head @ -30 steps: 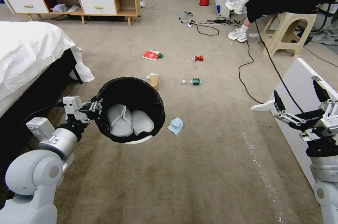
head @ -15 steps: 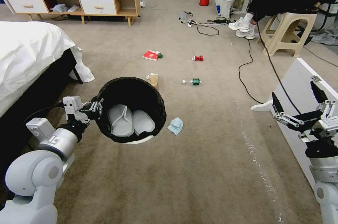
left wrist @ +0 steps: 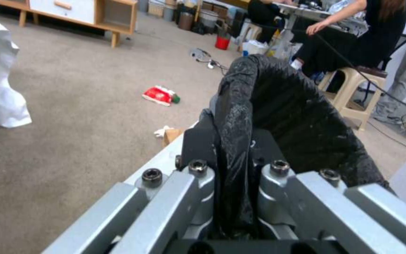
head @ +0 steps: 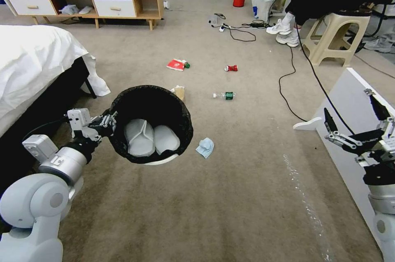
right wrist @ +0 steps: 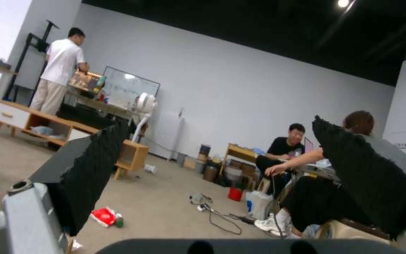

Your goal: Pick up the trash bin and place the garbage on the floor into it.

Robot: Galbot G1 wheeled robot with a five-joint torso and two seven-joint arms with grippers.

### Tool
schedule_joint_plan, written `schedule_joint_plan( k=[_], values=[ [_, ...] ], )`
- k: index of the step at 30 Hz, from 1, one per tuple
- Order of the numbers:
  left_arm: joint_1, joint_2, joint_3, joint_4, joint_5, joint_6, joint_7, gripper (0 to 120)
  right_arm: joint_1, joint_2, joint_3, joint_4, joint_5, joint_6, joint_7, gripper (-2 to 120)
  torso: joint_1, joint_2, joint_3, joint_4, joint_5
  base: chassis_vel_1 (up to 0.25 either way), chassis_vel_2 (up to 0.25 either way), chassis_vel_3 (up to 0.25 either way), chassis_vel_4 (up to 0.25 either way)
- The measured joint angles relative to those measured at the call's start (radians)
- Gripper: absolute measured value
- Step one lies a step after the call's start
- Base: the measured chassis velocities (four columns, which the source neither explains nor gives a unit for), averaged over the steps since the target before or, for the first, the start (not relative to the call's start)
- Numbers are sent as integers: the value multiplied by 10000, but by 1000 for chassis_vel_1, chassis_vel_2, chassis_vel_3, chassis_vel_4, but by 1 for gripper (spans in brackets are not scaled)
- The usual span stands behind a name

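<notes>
Head view, left pincer (head: 108, 124) clamping trash bin (head: 181, 130) rim, right pincer (head: 356, 124) spread, empty.

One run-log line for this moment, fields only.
left gripper: shut on trash bin rim, bin held off floor | right gripper: open, empty | blue face mask: on carpet beside bin

Even, bright indoor light on the carpet (head: 230, 196) — soft shadow beneath the bed (head: 37, 60) — wrist views slightly blurred.
</notes>
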Motion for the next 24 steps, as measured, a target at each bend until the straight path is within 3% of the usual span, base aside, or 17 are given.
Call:
schedule_joint_plan(
  k=[24],
  values=[
    [72, -214, 83, 1, 97, -45, -35, 7, 25, 159, 166, -7, -48, 135, -180, 100, 0, 0, 0, -1, 0, -18, 17, 21, -20]
  ],
)
